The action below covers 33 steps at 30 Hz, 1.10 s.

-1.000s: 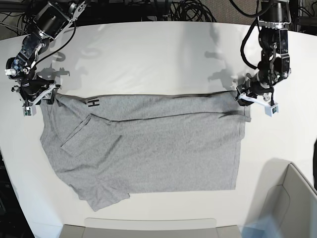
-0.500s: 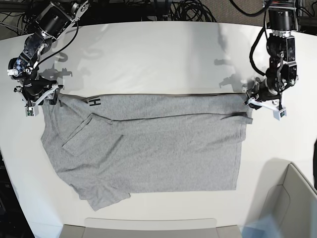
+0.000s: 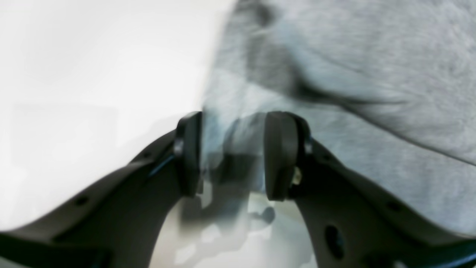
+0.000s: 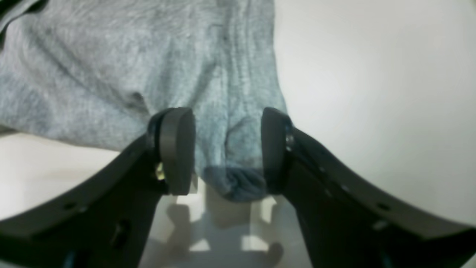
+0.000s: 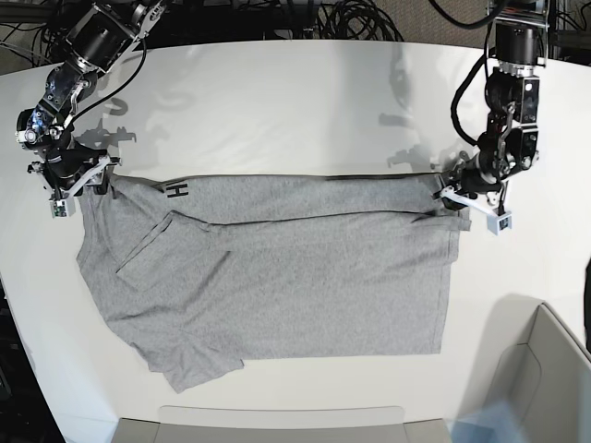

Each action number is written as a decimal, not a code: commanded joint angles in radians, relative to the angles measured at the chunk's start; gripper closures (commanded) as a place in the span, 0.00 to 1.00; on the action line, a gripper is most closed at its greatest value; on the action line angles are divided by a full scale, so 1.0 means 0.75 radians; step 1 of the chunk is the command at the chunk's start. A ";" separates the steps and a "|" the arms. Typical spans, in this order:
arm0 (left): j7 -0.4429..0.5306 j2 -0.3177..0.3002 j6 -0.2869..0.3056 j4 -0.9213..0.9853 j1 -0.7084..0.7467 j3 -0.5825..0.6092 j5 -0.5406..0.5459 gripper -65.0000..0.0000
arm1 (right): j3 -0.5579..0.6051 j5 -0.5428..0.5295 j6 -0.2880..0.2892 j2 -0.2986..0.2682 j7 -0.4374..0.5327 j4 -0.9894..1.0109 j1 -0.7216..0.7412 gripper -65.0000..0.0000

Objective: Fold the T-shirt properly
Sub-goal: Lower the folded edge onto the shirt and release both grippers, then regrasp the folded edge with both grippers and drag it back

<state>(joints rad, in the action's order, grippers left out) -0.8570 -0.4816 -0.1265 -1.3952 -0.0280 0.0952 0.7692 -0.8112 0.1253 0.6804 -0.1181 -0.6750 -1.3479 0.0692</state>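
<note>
The grey T-shirt (image 5: 277, 268) lies spread on the white table (image 5: 295, 101), its top strip folded down, with a black letter H (image 5: 175, 191) showing near the upper left. My left gripper (image 5: 459, 197) is at the shirt's upper right corner. In the left wrist view its pads stand apart (image 3: 232, 156) astride the blurred cloth edge (image 3: 372, 74). My right gripper (image 5: 76, 180) is at the upper left corner. It is open (image 4: 227, 149), with a bunched fold of the grey cloth (image 4: 111, 67) lying between the pads.
A grey bin (image 5: 545, 388) stands at the lower right corner. A pale tray lip (image 5: 277, 420) runs along the front edge. Black cables (image 5: 351, 18) lie beyond the table's far edge.
My left gripper shifted a little to the right, then came back to the shirt's upper right corner. The right gripper and the shirt have hardly moved.
</note>
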 commanded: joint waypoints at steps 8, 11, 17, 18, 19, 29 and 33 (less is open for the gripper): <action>-0.065 0.023 -0.006 0.112 0.002 -0.079 0.021 1.00 | 0.060 0.088 0.024 -0.007 0.015 -0.018 0.025 0.97; -0.065 0.017 -0.006 0.112 0.022 -0.079 0.021 1.00 | 0.029 0.112 0.024 -0.020 0.015 -0.018 0.025 1.00; -0.047 0.015 -0.004 0.112 0.090 -0.085 0.021 1.00 | -0.006 0.112 -0.047 -0.050 0.013 -0.016 0.019 1.00; -0.047 0.015 -0.004 0.112 0.116 -0.107 0.021 1.00 | -0.006 0.112 -0.047 -0.050 0.013 -0.016 0.013 1.00; -0.047 0.015 -0.002 0.108 0.137 -0.132 0.021 1.00 | -0.006 0.112 -0.047 -0.050 0.013 -0.016 0.011 1.00; -0.055 -0.038 0.211 0.104 0.302 -0.220 0.019 1.00 | 0.007 0.112 -0.035 0.009 0.023 -0.031 -0.132 1.00; -0.049 -0.065 0.243 0.104 0.423 -0.326 0.019 1.00 | 0.007 0.110 -0.031 0.032 0.025 -0.057 -0.204 1.00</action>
<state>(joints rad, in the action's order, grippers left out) -0.7795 -0.5144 0.1337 -1.3430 0.2504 -0.1539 0.8921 -0.8059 0.1455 0.6468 -0.0959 -0.5644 -1.3968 -0.0692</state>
